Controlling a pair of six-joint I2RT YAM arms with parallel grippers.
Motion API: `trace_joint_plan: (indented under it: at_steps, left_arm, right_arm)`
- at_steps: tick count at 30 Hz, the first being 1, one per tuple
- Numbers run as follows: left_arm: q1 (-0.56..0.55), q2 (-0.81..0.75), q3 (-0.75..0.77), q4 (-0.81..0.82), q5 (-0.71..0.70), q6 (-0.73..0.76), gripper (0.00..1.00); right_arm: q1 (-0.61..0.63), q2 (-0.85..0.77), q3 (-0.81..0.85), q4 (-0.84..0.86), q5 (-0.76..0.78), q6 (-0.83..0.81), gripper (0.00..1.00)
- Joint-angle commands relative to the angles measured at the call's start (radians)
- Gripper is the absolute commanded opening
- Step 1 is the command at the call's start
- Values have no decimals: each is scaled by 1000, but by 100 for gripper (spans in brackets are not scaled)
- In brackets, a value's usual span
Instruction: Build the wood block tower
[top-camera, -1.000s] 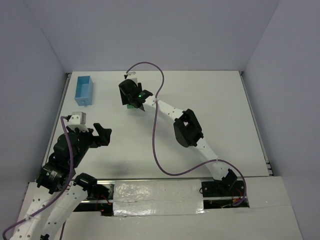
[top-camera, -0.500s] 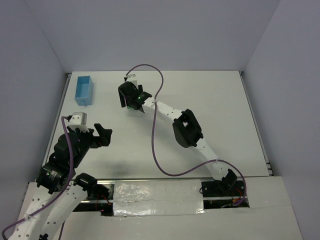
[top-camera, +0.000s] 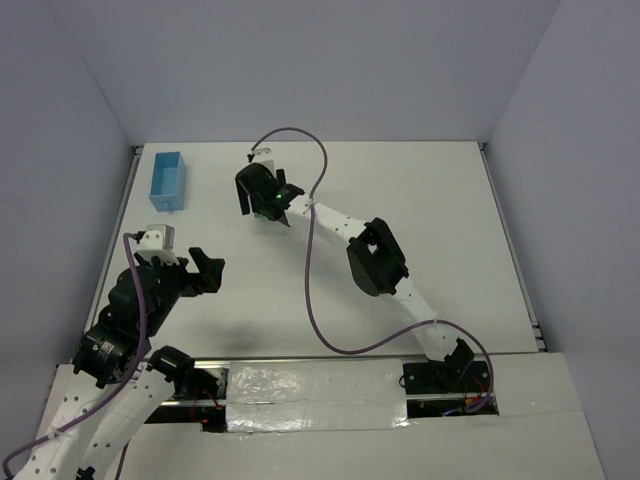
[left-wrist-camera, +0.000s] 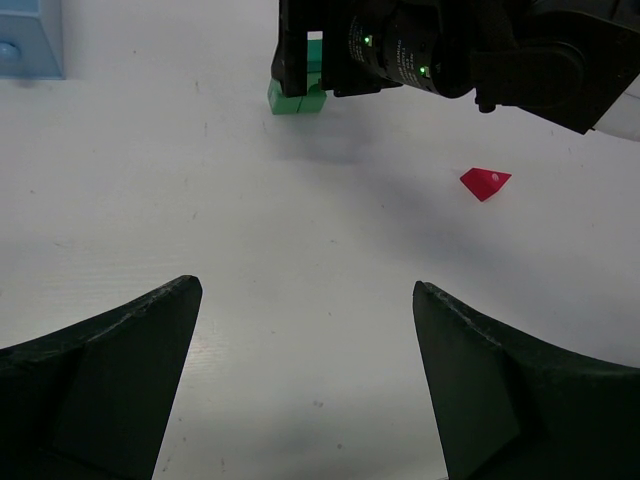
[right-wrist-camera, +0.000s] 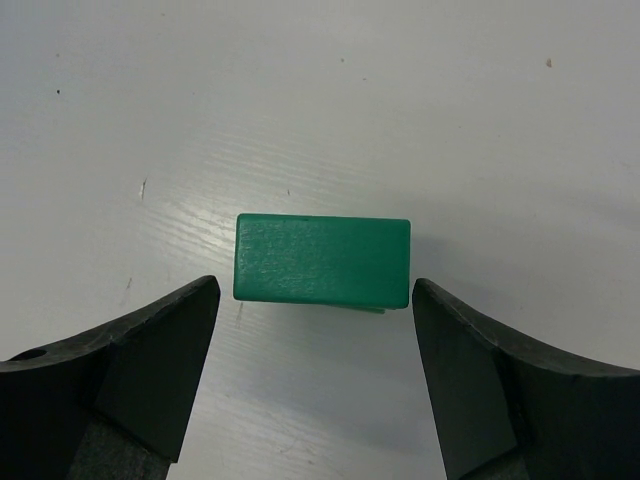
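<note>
Right tool (right-wrist-camera: 312, 292): pointed down at the counter (top-camera: 440, 200) in its far left-centre area. Its jaws are parted and stand either side of a green block (right-wrist-camera: 322, 259). A bare gap shows between each finger and the block's ends, so nothing is gripped.

Green block: rests flat, long side running across between the fingers. A sliver of paler green shows under its near right corner. In the left wrist view, green pieces appear stacked beneath the right tool, though that tool hides most of them and the count cannot be told.

Red roof piece (left-wrist-camera: 485, 183): lies alone on the counter, apart from the green pieces and touched by nothing.

Left tool (left-wrist-camera: 305, 290): held above the counter at the near left, jaws spread wide with only bare surface between them. It faces the green pieces from well back.

Light blue box (top-camera: 167, 181): sits at the far left corner, well apart from the blocks.
</note>
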Motion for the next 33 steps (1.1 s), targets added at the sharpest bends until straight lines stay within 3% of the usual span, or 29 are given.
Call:
trace_joint_plan:
  at_steps: [1,33]
  left_arm:
    - [-10,-16,14,20,-11,3,100]
    - [-20,-10,15,19,-15,3,100]
  right_arm:
    - [13,-88,-9,54,25,-12,85]
    - [16,-143,-47,37,66,-10,86]
